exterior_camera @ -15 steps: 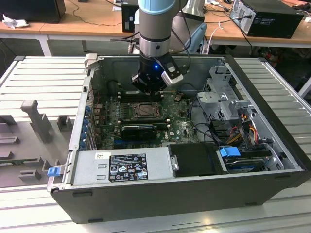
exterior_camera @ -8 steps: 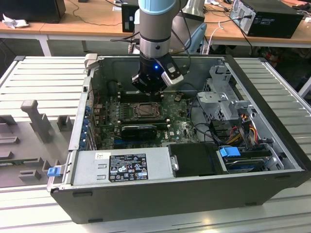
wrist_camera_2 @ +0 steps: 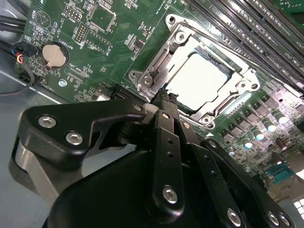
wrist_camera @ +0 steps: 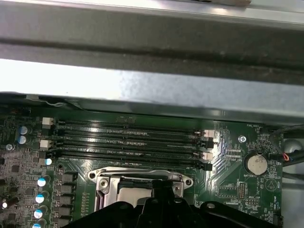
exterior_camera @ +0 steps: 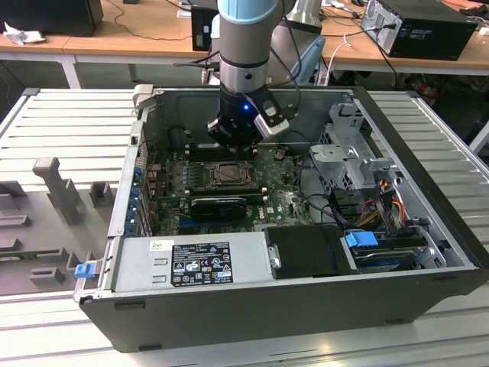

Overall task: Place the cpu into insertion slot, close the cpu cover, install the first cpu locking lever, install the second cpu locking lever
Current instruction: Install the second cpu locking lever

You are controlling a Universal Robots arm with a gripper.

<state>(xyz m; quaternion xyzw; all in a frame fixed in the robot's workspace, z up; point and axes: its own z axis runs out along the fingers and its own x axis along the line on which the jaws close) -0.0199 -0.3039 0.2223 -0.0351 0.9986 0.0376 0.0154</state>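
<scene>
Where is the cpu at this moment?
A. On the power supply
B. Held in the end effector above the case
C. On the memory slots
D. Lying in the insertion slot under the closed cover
D: in the second wrist view the cpu lies pale in the insertion slot, framed by the cpu cover.

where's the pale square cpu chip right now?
The pale square cpu chip lies in the silver-rimmed insertion slot on the green motherboard, beside the long black memory slots; in the second wrist view the black gripper hangs at the slot's edge.
</scene>
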